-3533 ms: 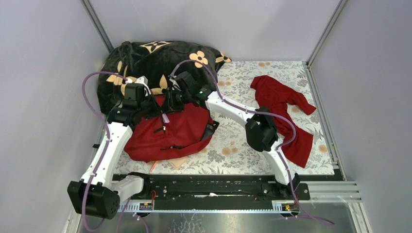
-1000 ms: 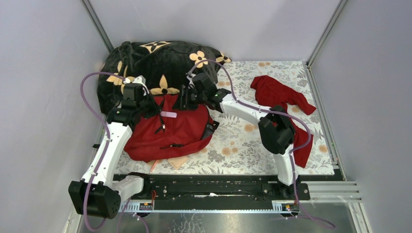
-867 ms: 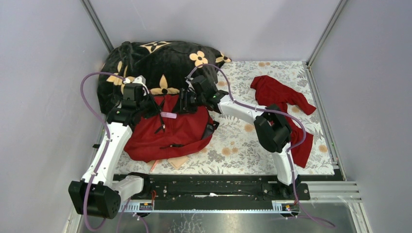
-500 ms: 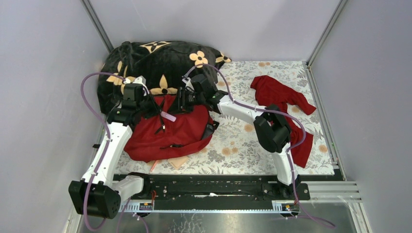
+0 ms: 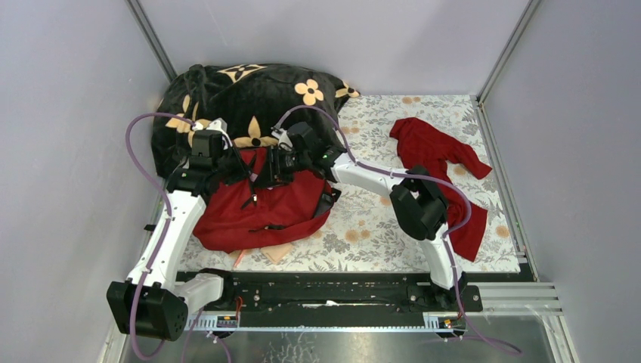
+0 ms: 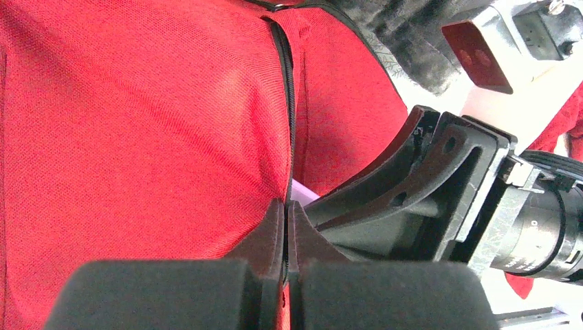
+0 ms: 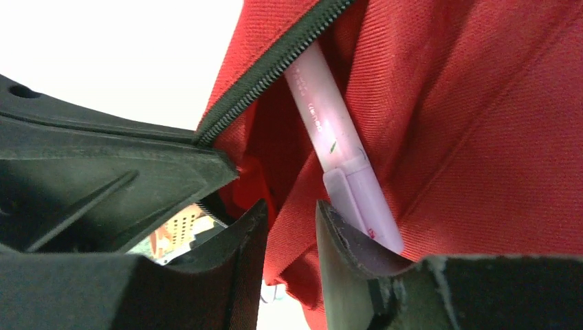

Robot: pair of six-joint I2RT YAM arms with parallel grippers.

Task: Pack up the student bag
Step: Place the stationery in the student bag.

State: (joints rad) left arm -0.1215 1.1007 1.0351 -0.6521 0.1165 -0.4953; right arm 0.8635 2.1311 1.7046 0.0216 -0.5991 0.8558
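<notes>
Student bag (image 5: 264, 208), lying soft and limp by the counter's left edge, is being pinched at its firmer zipper hem by the closed left gripper (image 6: 285, 206) while the right gripper (image 7: 291, 213), fingers slightly apart, is seemingly releasing a pink pen (image 7: 323, 117).

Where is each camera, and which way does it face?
Top external: above and behind the arms, looking down; both arms show.
Left wrist: rides its arm; left fingers pinch the student bag at its zipper.
Right wrist: rides its arm; right fingers, parted, face a pink pen poking into the bag.
Both wrist views share the bag's zipper.
</notes>
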